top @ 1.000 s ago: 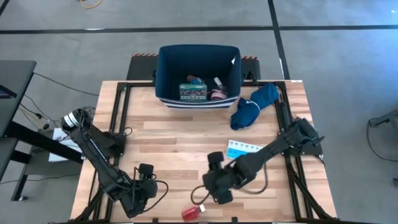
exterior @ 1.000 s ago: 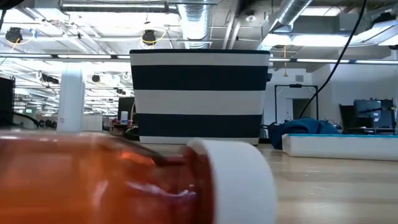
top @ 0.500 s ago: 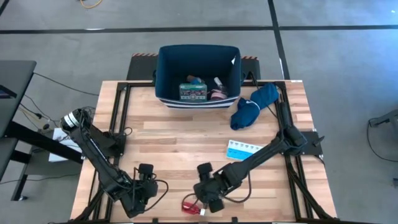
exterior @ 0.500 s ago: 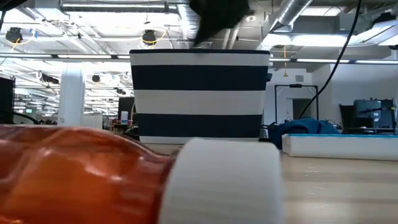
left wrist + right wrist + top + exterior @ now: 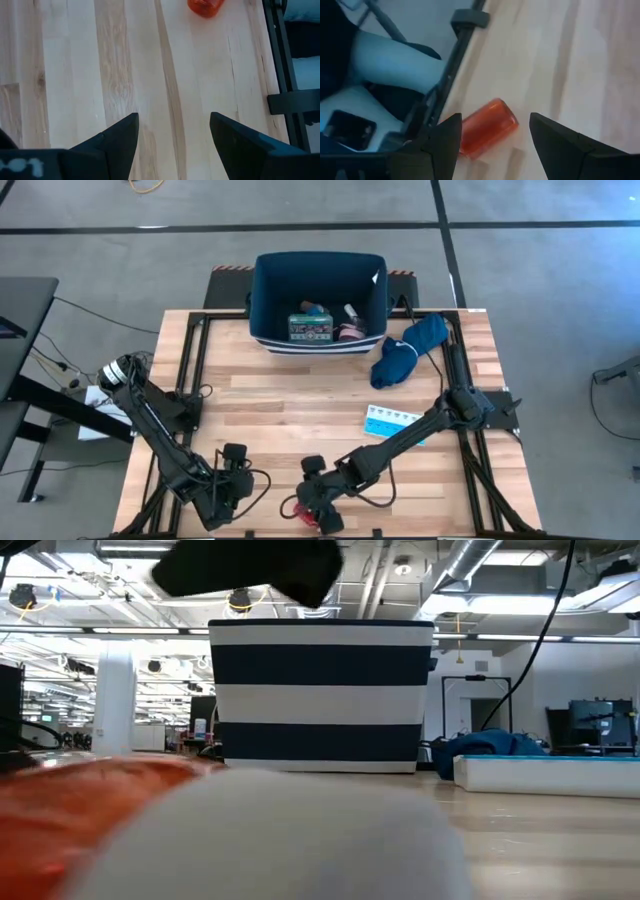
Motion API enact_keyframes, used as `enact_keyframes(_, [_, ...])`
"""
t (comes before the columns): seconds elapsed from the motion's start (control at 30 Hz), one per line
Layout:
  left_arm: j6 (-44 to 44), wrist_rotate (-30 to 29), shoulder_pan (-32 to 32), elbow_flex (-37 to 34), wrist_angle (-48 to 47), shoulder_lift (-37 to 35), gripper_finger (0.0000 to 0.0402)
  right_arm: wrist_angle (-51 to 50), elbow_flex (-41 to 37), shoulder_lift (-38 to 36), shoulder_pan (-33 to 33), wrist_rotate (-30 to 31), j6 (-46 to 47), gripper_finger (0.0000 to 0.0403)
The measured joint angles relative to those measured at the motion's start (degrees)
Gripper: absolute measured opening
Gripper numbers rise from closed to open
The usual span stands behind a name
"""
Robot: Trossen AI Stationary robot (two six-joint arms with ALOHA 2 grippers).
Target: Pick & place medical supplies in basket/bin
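The tiny red-white bottle [image 5: 489,127] lies on its side by the table's near edge; in the low view the bottle [image 5: 230,835] fills the foreground, white cap forward. My right gripper [image 5: 495,119] hangs open over it, a finger on either side, and covers most of it in the high view [image 5: 314,505]. My left gripper [image 5: 172,132] waits open to the left [image 5: 232,470]. The navy bin [image 5: 320,285] at the far edge holds the green-white-red box [image 5: 310,328] and pink roll [image 5: 350,332]. The light blue pill organizer [image 5: 390,420] lies flat on the table. My right gripper comes at the bottle from above, slanting toward the near edge, with its fingers on either side of the body. One finger [image 5: 442,137] stands right beside the bottle's end [image 5: 467,145]; I cannot tell whether it touches. The bottle lies on the table.
A soft blue cloth [image 5: 408,350] is heaped right of the bin, beside the table's black frame rail [image 5: 450,370]. The table's near edge and its frame [image 5: 465,30] run right beside the bottle. Bare wood lies between the arms and the bin.
My right gripper has moved toward the near-left of the table and come down over the bottle. The bottle has turned on the table, its white cap now pointing at the low camera and filling more of that view.
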Motion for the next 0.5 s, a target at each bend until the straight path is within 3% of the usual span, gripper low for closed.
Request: enact_keyframes(0.5, [0.0,-0.5,0.2,0.0,0.5,0.0,0.0236,5.9,4.6,10.0,1.5,-3.8,-6.7,0.0226])
